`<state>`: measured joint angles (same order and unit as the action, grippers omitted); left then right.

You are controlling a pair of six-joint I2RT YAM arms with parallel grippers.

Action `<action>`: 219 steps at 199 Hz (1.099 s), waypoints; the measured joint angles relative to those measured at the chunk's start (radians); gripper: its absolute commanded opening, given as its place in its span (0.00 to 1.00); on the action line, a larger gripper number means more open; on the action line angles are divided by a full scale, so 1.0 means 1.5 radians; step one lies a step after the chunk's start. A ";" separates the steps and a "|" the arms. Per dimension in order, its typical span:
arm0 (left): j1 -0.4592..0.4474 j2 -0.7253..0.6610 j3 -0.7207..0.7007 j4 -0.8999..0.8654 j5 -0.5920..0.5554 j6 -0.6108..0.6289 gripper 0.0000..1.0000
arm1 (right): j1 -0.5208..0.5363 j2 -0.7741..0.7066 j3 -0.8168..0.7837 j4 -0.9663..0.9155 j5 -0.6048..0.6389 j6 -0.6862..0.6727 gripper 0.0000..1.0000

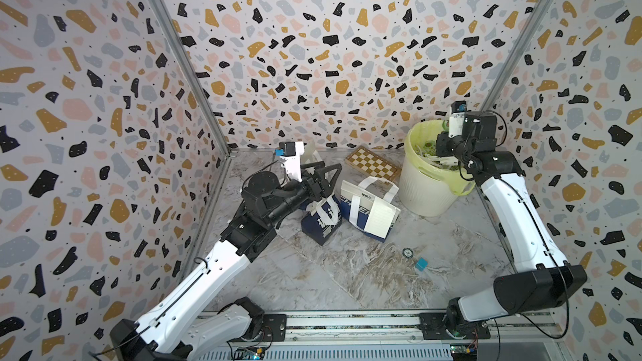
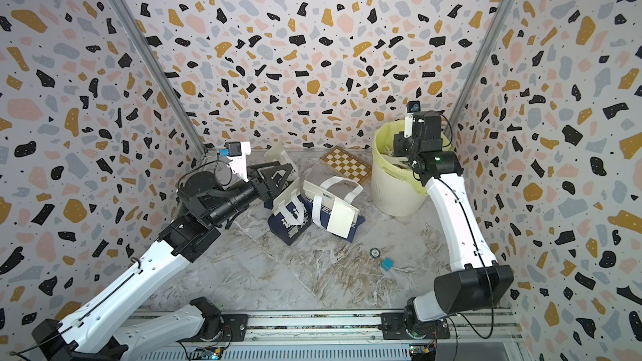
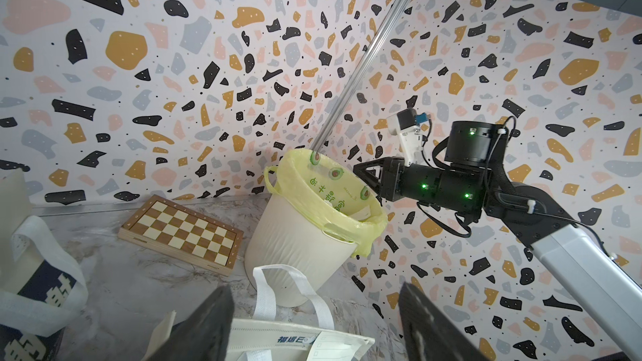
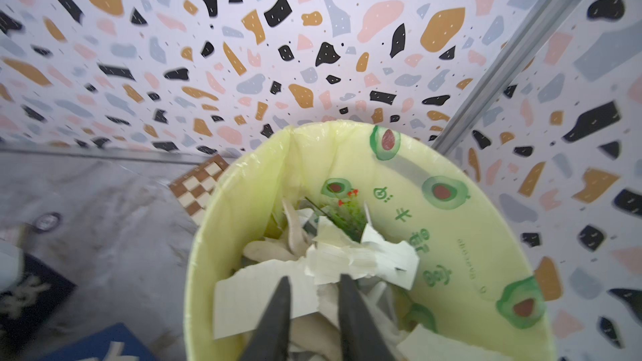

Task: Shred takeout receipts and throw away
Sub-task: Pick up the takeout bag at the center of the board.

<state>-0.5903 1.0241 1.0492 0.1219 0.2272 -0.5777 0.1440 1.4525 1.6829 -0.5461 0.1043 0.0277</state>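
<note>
Torn white lined pieces of the takeout receipts (image 4: pixel 361 258) lie on top of the rubbish in the cream bin with a yellow liner (image 1: pixel 427 189). My right gripper (image 4: pixel 313 277) hangs just above them inside the bin's mouth. Its jaws stand a little apart and hold nothing. A further lined white receipt (image 1: pixel 378 218) lies against the face of a navy-and-white bag (image 1: pixel 357 217), and its corner shows in the left wrist view (image 3: pixel 333 345). My left gripper (image 3: pixel 316 328) hovers high to the left of that bag, wide open and empty; in both top views it sits at the left of the bags (image 2: pixel 274 175).
A second navy bag (image 1: pixel 321 222) leans beside the first, and a cream one (image 2: pixel 278 154) stands behind my left gripper. A wooden chessboard (image 1: pixel 373 164) lies by the back wall. A round token (image 1: pixel 407 252) and a blue cube (image 1: pixel 421 263) lie on the marble floor.
</note>
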 measured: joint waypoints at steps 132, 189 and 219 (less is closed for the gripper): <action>0.000 0.070 0.008 -0.064 0.164 0.238 0.76 | 0.127 -0.282 -0.311 0.127 -0.348 0.108 0.14; -0.011 0.113 0.110 -0.248 0.198 0.518 0.83 | 0.171 -0.340 -0.317 0.080 -0.358 0.028 0.17; -0.015 0.179 0.208 -0.352 0.205 0.662 0.84 | 0.171 -0.373 -0.336 0.042 -0.354 0.012 0.19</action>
<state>-0.6132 1.2930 1.3613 -0.4068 0.5346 0.4156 0.4004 0.8936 1.1790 -0.4835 -0.4271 0.0463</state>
